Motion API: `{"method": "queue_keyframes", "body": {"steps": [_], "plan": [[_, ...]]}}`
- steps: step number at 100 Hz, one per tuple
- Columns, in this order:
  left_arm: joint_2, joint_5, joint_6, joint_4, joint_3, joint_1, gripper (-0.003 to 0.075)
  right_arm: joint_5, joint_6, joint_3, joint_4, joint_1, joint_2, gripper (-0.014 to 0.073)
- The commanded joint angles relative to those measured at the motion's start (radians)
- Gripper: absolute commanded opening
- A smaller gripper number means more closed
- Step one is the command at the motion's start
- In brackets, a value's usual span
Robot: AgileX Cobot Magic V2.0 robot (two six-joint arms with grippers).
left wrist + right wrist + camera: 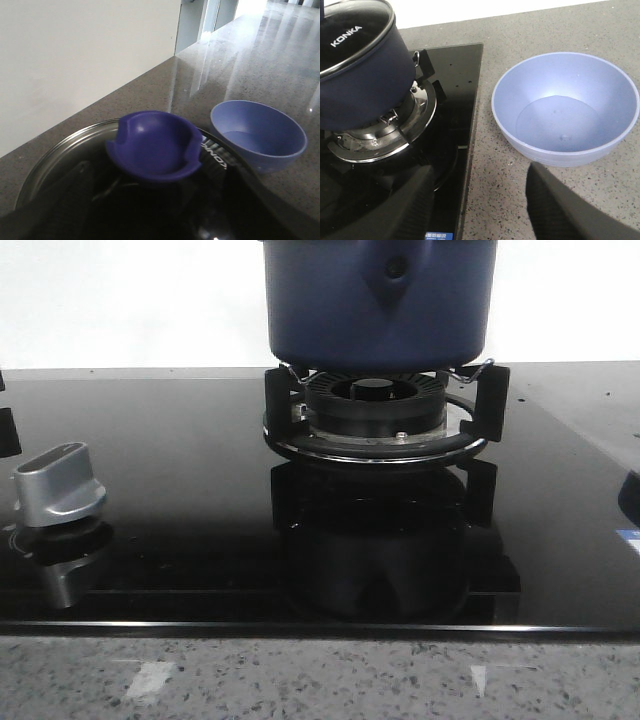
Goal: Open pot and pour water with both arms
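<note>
Both grippers wait: my right gripper (477,200) gapes beside the bowl (565,110); left unclear above the pot (378,300) lid knob (152,146).

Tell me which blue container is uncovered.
The light-blue bowl on the stone counter, open-topped. The dark-blue pot on the burner carries its glass lid.

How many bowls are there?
1. The light blue bowl sits on the speckled counter, just beside the black stove, away from the pot. Others may be out of view.
</note>
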Motion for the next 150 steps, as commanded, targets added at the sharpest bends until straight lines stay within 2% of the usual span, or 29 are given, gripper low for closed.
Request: {"method": "queue_keyframes", "body": {"steps": [1, 53, 70, 87, 96, 128, 150], "plan": [[0.000, 0.010, 0.004, -0.061, -0.066, -0.012, 0.0538, -0.060, -0.012, -0.035, -0.013, 0.000, 0.011, 0.0371], [0.101, -0.019, 0.036, -0.065, -0.136, -0.055, 0.0541, -0.055, -0.012, -0.035, -0.015, 0.000, 0.011, 0.0371], [0.104, -0.021, 0.036, -0.065, -0.136, -0.055, 0.0463, -0.053, -0.012, -0.035, -0.015, 0.000, 0.011, 0.0371], [0.104, -0.019, 0.036, -0.065, -0.136, -0.055, 0.0309, -0.053, -0.012, -0.035, -0.017, 0.000, 0.011, 0.0371], [0.104, -0.017, 0.036, -0.065, -0.136, -0.055, 0.0252, -0.053, -0.012, -0.035, -0.022, 0.000, 0.011, 0.0371], [0.077, 0.006, 0.036, -0.069, -0.138, -0.055, 0.0242, -0.042, -0.012, -0.035, -0.078, 0.000, 0.011, 0.0371], [-0.003, 0.006, 0.036, -0.069, -0.138, -0.014, 0.0242, -0.020, -0.012, -0.035, -0.082, 0.000, 0.056, 0.0371]]}}
